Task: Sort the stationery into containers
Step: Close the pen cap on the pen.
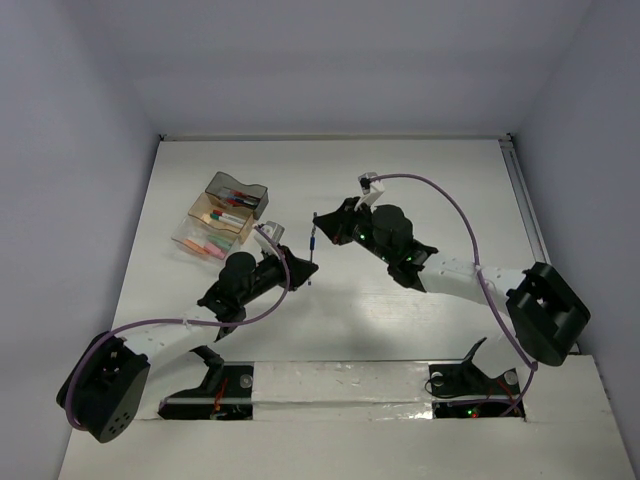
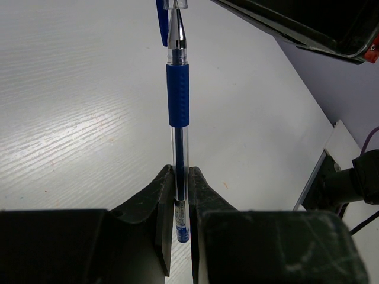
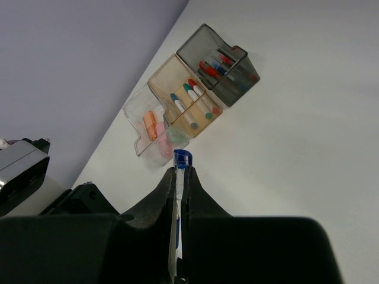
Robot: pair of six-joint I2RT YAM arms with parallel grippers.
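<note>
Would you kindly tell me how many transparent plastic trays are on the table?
3, in a row: a smoky grey plastic tray farthest back, a tan transparent tray in the middle, a clear plastic tray nearest. None seems hidden.

Left hand (image 1: 304, 269) and right hand (image 1: 321, 229) — the 2 clenched — face each other, tips close.

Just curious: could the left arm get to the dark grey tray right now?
Probably not yet: the way to the grey tray looks free, but the left gripper clamps the blue pen and the right gripper its cap.
</note>
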